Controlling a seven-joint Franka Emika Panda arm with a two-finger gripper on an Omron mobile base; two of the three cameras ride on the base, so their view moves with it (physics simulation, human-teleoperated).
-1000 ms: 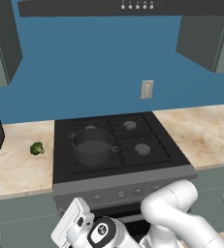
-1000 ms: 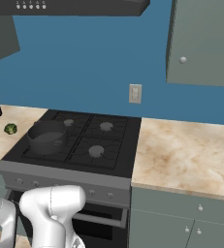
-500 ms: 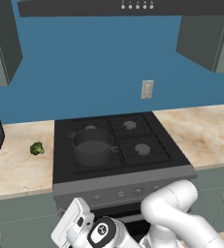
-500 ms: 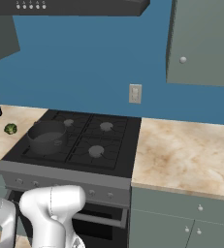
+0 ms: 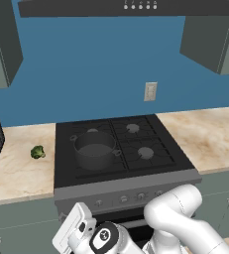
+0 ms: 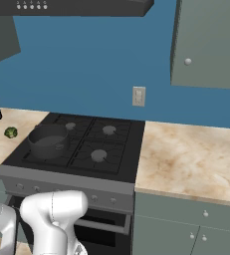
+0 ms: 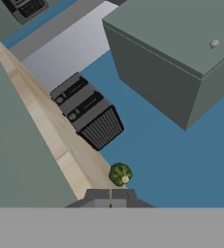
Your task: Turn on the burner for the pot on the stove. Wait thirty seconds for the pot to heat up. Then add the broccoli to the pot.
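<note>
Beside stove point(image 5: 121, 149), broccoli point(image 5: 37, 152) near counter edge

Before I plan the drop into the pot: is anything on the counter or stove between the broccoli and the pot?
Nothing visible. The broccoli lies on the counter left of the stove; the pot sits on the front left burner, with bare counter and grate between them.

No text, brand, number or sign can be read anywhere. The stove point(image 5: 121, 149) front panel, its knobs and the wall outlet point(image 5: 150, 91) carry no legible marking.
</note>
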